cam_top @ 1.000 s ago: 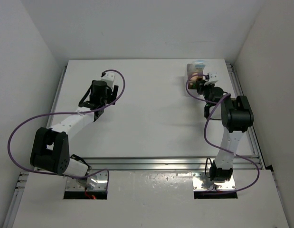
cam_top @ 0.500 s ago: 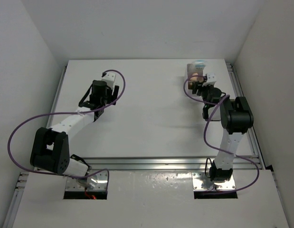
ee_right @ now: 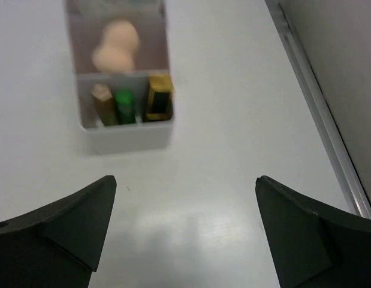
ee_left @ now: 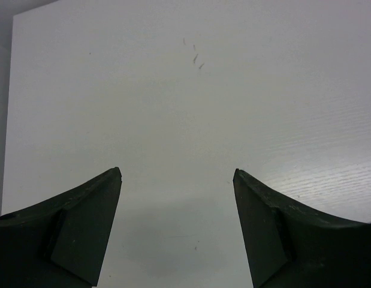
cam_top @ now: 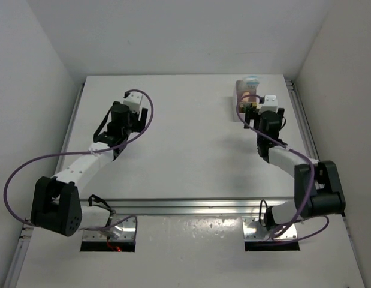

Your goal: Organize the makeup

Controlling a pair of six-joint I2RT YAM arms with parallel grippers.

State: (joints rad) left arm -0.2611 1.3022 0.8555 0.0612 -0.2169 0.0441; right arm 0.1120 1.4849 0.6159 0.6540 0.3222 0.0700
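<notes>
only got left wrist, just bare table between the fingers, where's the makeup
Observer: In the white tray at the far right of the table, well away from the left hand.
Operator: what's in its near compartment
Observer: Three items standing upright: a rose-gold tube, a green tube and a dark yellowish stick.
Operator: right hand holding anything
Observer: No, the right hand is open and empty, short of the tray.

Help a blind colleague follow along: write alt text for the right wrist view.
A white compartment tray sits on a table, with peach sponges in its middle section and a rose-gold lipstick, a green tube and a dark yellow stick standing side by side in the nearest one. The right gripper, open and empty, frames the bottom edge, short of the tray.
</notes>
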